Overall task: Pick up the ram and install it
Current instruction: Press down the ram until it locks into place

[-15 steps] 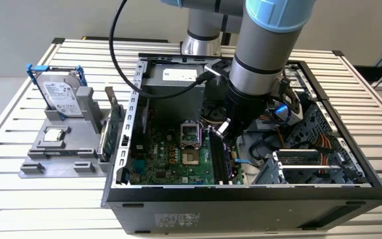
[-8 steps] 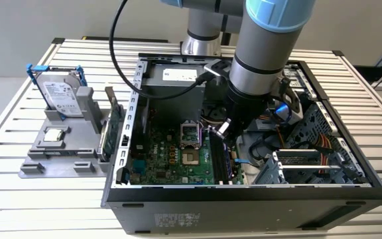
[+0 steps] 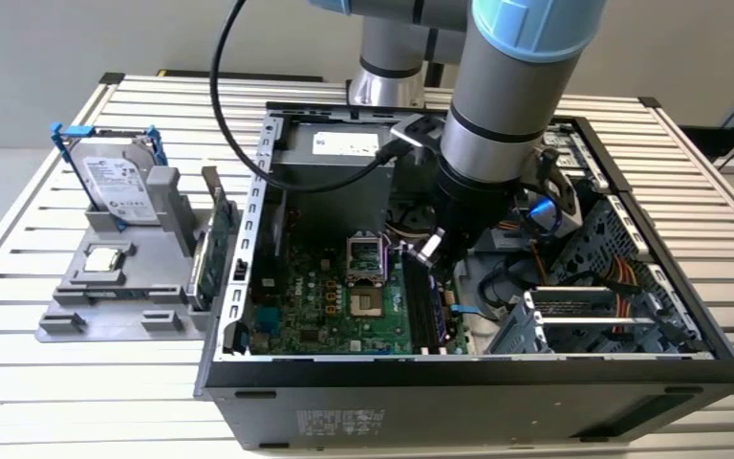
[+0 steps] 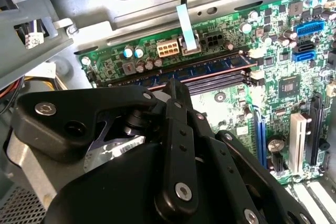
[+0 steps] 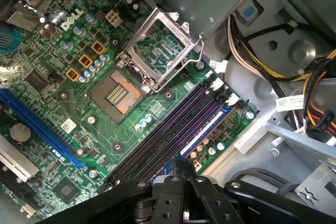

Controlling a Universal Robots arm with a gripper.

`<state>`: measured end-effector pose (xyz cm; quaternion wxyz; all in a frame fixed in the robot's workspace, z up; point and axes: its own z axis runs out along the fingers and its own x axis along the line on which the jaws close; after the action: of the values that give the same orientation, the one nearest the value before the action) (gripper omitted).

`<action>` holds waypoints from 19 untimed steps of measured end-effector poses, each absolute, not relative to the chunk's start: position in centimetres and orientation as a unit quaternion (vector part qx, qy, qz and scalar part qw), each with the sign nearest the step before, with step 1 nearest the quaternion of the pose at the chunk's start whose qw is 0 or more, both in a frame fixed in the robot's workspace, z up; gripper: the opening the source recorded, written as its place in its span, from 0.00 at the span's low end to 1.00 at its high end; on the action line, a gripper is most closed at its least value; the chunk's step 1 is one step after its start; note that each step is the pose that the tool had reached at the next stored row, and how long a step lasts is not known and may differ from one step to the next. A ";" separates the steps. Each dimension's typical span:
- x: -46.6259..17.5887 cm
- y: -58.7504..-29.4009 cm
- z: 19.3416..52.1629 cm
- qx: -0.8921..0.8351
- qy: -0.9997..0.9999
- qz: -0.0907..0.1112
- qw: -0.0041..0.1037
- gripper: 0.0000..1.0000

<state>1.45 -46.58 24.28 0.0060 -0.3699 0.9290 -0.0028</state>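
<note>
Black gripper (image 4: pixel 176 90) fingers, seemingly together, hover over the motherboard (image 5: pixel 79 77) slots (image 5: pixel 173 124), cables (image 3: pixel 539 277) beside.

Even bright light, sharp pics

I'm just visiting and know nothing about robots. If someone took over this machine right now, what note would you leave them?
Tool: low inside the computer case, tip right at the memory slots. Whether it grips anything cannot be told.
Ram: appears to stand in the outermost slot, by the board's edge.
Done: ram seemingly brought to its slot.
Left: full seating not confirmed.
Note: another green stick stands in the grey holder outside the case.
</note>
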 end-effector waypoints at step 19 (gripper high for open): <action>1.5 -46.6 24.3 -0.401 0.916 -0.003 0.006 0.00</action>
<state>1.46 -46.58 24.28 0.0061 -0.4012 0.9160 -0.0026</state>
